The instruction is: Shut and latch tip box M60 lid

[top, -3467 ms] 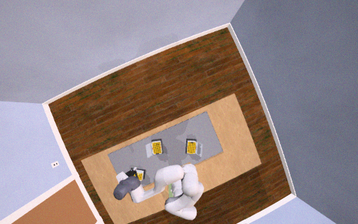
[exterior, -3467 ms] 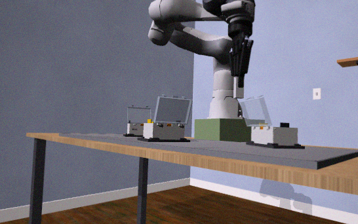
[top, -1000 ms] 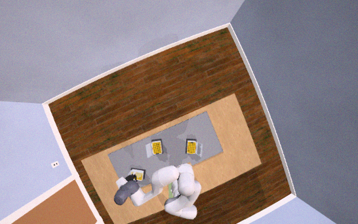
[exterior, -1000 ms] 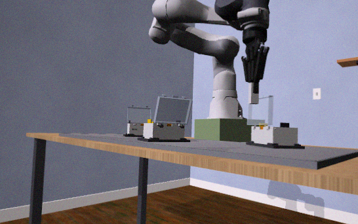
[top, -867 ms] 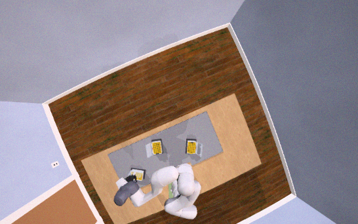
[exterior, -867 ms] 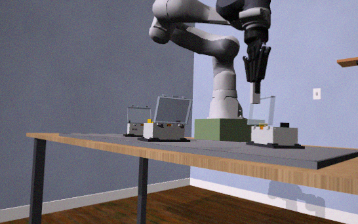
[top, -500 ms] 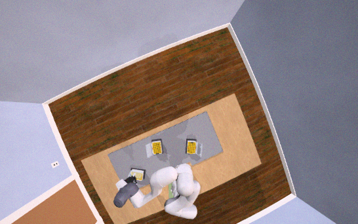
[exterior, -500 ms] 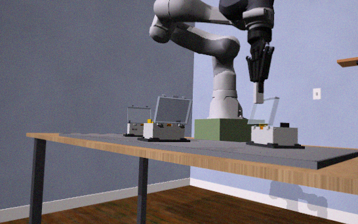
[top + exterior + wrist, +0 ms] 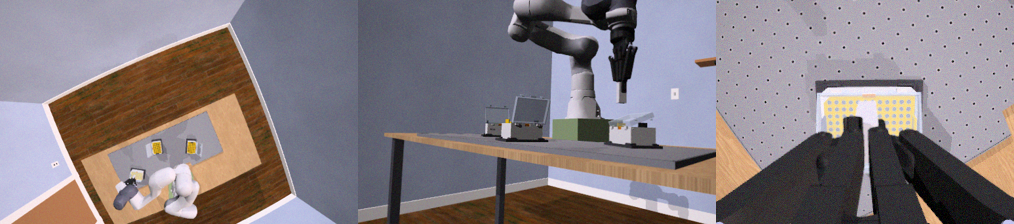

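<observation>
1. The gripper (image 9: 621, 97) hangs above the nearest tip box (image 9: 633, 135), fingers closed on a pale block.
2. That box sits near the gray mat's (image 9: 587, 151) corner beside the green pedestal (image 9: 581, 130); its clear lid (image 9: 633, 119) lies tilted low over the yellow insert (image 9: 870, 111).
3. Farther along the table (image 9: 456, 144), two more tip boxes stand with lids upright: the middle box (image 9: 522, 130), then the far box (image 9: 493, 128).
4. Box stickers are too small to read.

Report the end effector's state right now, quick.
End effector: shut, holding a pale block, poised above the partly lowered lid of the tip box.
</observation>
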`<action>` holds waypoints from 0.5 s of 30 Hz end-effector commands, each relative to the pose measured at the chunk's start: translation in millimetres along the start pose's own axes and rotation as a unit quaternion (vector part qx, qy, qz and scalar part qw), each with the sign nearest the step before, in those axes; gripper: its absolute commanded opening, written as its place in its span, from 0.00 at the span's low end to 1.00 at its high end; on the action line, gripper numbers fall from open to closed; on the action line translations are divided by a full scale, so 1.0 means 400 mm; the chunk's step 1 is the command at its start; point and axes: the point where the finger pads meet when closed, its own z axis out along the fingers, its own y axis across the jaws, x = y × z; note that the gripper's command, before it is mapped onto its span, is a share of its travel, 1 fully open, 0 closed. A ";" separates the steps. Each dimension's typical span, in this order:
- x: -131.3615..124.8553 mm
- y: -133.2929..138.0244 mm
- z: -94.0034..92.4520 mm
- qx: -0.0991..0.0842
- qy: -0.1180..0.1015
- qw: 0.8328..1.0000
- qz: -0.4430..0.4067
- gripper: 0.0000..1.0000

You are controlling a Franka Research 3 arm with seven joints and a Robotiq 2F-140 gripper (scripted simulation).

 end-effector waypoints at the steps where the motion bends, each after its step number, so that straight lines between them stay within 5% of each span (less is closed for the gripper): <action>1: -0.017 0.001 -0.003 0.000 -0.001 1.000 0.010 0.00; 15: -0.030 0.001 -0.005 0.000 -0.001 1.000 0.010 0.00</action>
